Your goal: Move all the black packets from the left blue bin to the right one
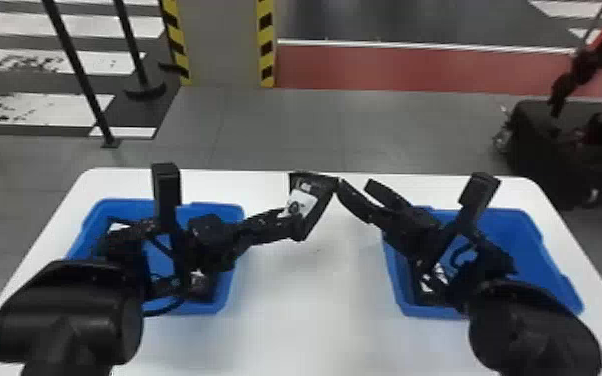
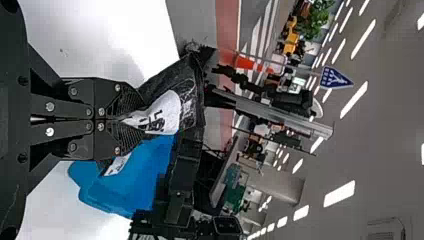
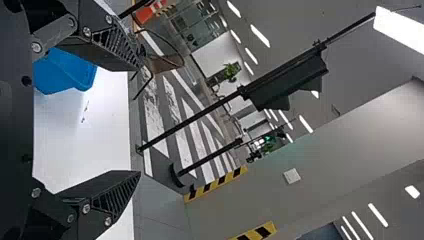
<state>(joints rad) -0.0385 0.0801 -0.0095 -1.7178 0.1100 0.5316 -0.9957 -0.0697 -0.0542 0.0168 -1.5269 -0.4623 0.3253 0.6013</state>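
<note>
My left gripper is shut on a black packet with a white label, held up between the bins. In the left wrist view, the left gripper pinches this packet. My right gripper is open, one fingertip close to the packet's upper corner; whether they touch I cannot tell. The right wrist view has the right gripper with fingers wide apart and nothing between them. Dark items with white patches lie in the left blue bin and the right blue bin, partly behind the arms.
Both bins stand on a white table, with the arms reaching over them. Beyond the table's far edge are grey floor, black posts and a pillar with yellow-black striped edges. A dark wheeled machine stands on the floor at the back right.
</note>
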